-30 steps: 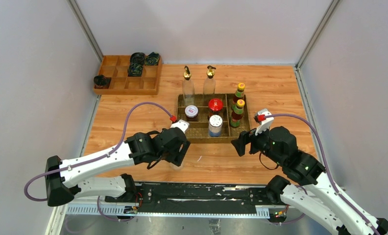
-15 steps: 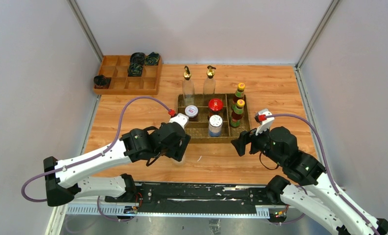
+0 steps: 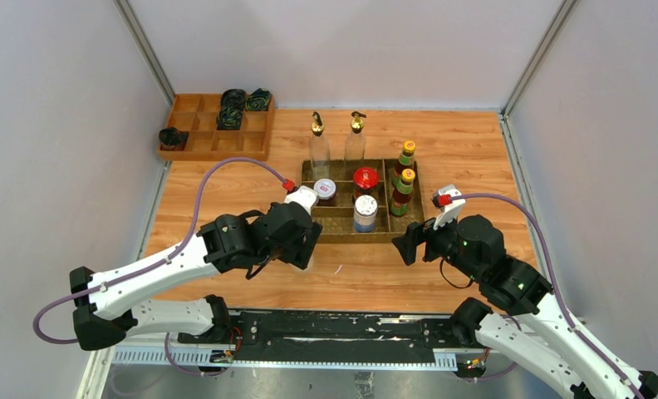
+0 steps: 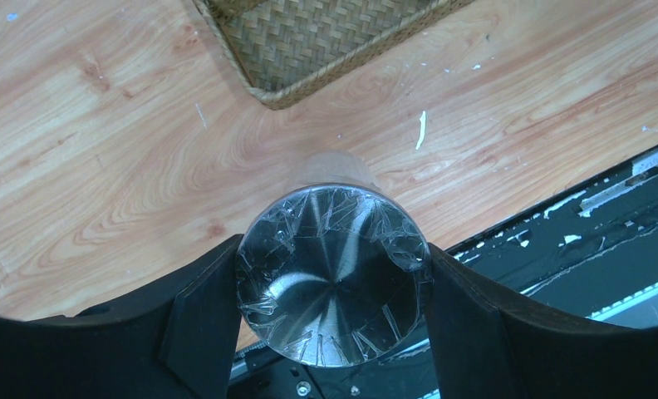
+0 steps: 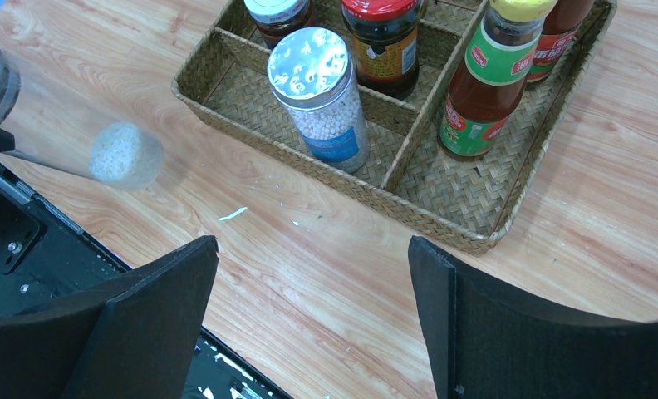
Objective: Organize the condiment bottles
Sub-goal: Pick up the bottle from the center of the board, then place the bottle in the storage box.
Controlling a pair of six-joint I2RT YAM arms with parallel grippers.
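My left gripper is shut on a silver-lidded shaker, both fingers pressed on its lid rim, just off the near-left corner of the woven basket. From the right wrist the shaker's white-filled body shows tilted above the table. In the basket stand a second shaker, a white-lidded jar, a red-lidded jar and two yellow-capped sauce bottles. Two clear gold-spouted bottles stand in its back part. My right gripper is open over bare table by the basket's near-right corner.
A wooden divided box with dark rolled cloth bundles sits at the back left. The black rail runs along the table's near edge. Grey walls close in both sides and the back.
My left arm has drawn slightly away from the near edge toward the basket, carrying the shaker. The right arm has not moved.
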